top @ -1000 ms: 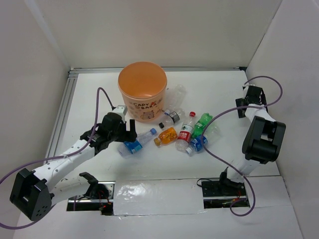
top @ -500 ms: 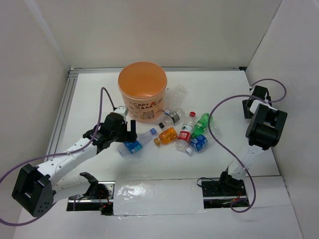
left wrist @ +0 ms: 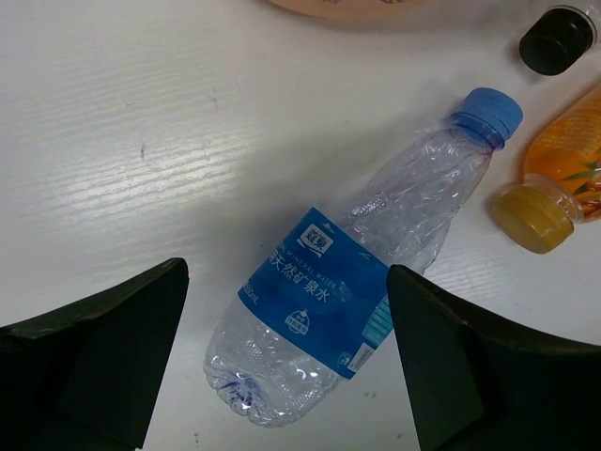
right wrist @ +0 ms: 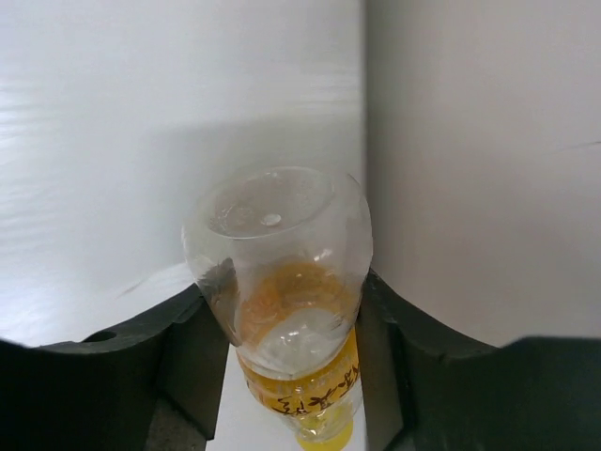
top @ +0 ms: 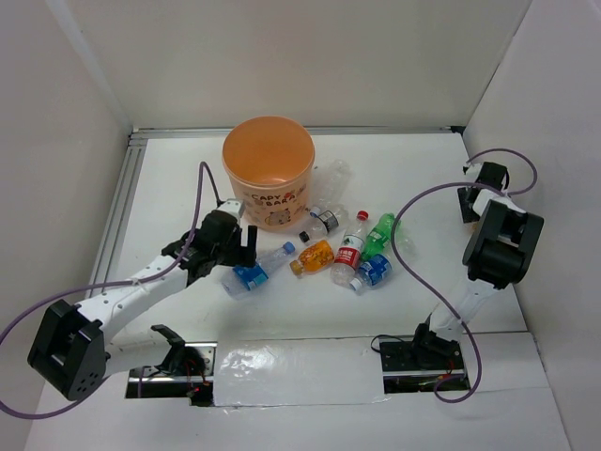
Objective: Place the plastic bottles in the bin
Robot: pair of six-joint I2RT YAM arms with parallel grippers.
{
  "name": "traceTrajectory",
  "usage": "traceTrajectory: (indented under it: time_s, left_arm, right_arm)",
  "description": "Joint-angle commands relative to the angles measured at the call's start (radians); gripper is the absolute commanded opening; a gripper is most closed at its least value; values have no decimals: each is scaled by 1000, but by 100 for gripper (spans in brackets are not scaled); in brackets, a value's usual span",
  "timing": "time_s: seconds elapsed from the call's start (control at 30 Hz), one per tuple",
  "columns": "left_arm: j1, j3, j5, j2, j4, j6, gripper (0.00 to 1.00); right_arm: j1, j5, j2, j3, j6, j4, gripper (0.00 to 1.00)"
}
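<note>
The orange bin (top: 268, 202) stands at the back centre. Several plastic bottles lie in front of it: a blue-labelled one (top: 255, 271), an orange one (top: 313, 256), a red-white one (top: 349, 252), a green one (top: 378, 235) and a dark-labelled one (top: 324, 220). My left gripper (top: 235, 246) hangs open over the blue-labelled bottle (left wrist: 362, 282), one finger (left wrist: 113, 348) on each side and not touching it. By the right wall my right gripper (top: 476, 188) is shut on a clear bottle with a yellow-orange label (right wrist: 286, 282), base towards the camera.
A crumpled clear bottle (top: 336, 175) lies right of the bin. The orange bottle's yellow cap (left wrist: 531, 216) and a black cap (left wrist: 557, 39) lie close beside the blue-labelled bottle. White walls enclose the table on the left, back and right. Purple cables loop over both arms.
The right jaws have closed onto the yellow-labelled bottle, and that wrist has swung closer to the right wall. The left arm has edged slightly forward, still open.
</note>
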State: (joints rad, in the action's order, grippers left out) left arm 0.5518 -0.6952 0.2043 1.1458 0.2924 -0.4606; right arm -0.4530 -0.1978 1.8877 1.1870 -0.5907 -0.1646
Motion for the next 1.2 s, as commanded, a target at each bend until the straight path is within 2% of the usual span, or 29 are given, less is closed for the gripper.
traceTrajectory:
  time_s: [0.0,0.1,0.23,0.33,0.37,0.43,0.47,0.5,0.57,0.67,0.7,0.8,0.87,0.9,1.0,1.1,1.13,1.17]
  left_arm:
    - [3,-55,-20,3,-39,83,100]
    - [13,-55,-20,12,-39,96,100]
    - [23,-55,-20,12,-53,157,100]
    - [34,-55,-32,12,-53,206,100]
    - [34,-55,-55,22,-42,215,100]
    - [34,-64,-93,34,-42,250,97]
    - [34,-64,-117,46,-42,260,95]
    - [34,-64,-138,55,-42,260,95]
    - [43,-52,-207,64,-65,270,92]
    - [53,9,-227,55,-131,260,92]
    - [63,37,-227,55,-150,260,92]
    - [86,69,-172,31,-191,260,92]
    - [86,82,-138,31,-203,249,92]
    - [95,82,-122,31,-203,240,92]
    - [96,71,-63,52,-193,227,92]
    - [96,51,-53,95,-193,227,86]
    - [96,51,-52,110,-193,218,83]
    - [96,24,-37,147,-178,209,80]
  right_arm:
    - [-1,159,-93,-12,5,-102,19]
    - [-1,187,-102,9,-4,-136,18]
    - [-1,342,-160,69,-24,-242,16]
    - [36,547,-183,204,-38,-404,16]
    - [75,690,-173,312,-70,-528,16]
    - [137,821,-145,443,-80,-645,16]
    - [173,928,-128,577,-80,-695,16]
    - [266,966,-98,645,-61,-749,18]
    - [415,1052,-70,799,20,-737,19]
    - [554,1088,-36,871,159,-565,19]
    - [639,1088,-13,914,181,-514,19]
    - [758,1135,39,1028,245,-373,19]
    - [803,1124,109,1094,348,-261,19]
    - [839,1124,141,1193,362,-260,19]
    - [882,1111,272,1334,394,-289,20]
    - [904,1098,304,1298,416,-302,30]
    - [916,1089,304,1246,416,-302,52]
    - [916,1080,304,1225,416,-312,67]
